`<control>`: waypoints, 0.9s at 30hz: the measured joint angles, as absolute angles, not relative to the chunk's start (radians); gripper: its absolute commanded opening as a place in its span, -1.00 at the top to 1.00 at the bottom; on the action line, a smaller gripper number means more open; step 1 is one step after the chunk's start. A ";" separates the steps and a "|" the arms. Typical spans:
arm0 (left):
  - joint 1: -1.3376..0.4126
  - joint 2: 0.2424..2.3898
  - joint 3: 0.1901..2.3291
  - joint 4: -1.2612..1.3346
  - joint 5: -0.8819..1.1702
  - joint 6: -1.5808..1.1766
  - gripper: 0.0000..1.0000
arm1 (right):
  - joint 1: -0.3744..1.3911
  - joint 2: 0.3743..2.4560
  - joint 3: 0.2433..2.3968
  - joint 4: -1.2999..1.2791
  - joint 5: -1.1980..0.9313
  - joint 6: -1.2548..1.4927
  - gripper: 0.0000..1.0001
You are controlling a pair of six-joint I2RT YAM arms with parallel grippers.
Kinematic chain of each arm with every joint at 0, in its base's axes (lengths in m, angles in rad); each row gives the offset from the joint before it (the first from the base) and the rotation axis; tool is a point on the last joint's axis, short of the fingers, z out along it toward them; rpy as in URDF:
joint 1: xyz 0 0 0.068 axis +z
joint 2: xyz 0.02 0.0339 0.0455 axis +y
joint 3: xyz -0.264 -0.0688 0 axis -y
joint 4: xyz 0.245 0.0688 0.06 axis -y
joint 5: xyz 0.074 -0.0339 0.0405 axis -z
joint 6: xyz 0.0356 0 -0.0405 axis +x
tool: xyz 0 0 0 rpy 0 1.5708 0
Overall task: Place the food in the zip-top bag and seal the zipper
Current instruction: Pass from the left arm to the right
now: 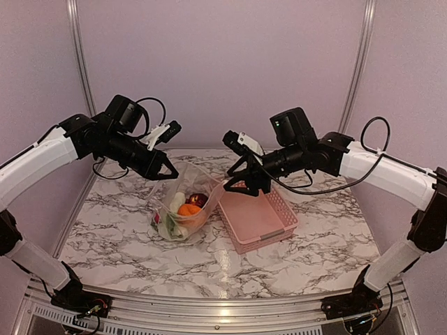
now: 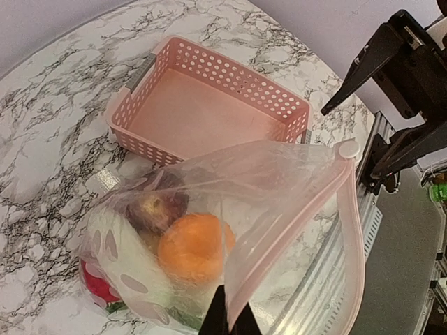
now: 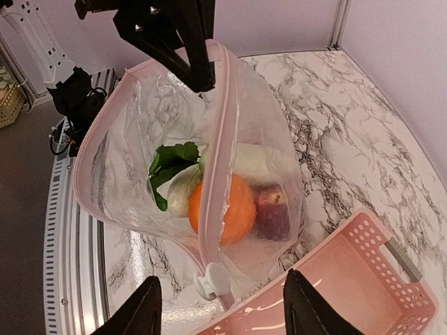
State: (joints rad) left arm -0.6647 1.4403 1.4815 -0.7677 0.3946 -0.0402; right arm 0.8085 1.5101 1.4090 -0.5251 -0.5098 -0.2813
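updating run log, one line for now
food in zip-top bag; left gripper shut on it; right gripper open at slider; zipper open

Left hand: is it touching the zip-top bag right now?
Touching. The left wrist view shows the left hand pinched shut on the pink rim of the zip-top bag, which runs out from between its fingertips.

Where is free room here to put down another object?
The marble-patterned table is bare in front of the clear plastic zip-top bag and the pink perforated plastic basket, whose floor is empty too. Crowded: the gap between those two.
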 measured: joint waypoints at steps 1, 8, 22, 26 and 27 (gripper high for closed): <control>-0.665 1.442 1.484 -0.768 0.394 -0.040 1.00 | 0.809 1.516 1.409 -0.521 -0.509 -0.286 -0.03; -0.665 1.444 1.499 -0.766 0.382 -0.037 1.00 | 0.812 1.541 1.367 -0.475 -0.507 -0.293 0.09; -0.665 1.444 1.501 -0.767 0.328 -0.036 1.00 | 0.821 1.551 1.353 -0.417 -0.498 -0.288 1.00; -0.665 1.444 1.502 -0.767 0.302 -0.036 0.84 | 0.830 1.554 1.353 -0.415 -0.483 -0.289 1.00; -0.665 1.444 1.504 -0.767 0.292 -0.038 0.72 | 0.832 1.554 1.353 -0.414 -0.480 -0.289 1.00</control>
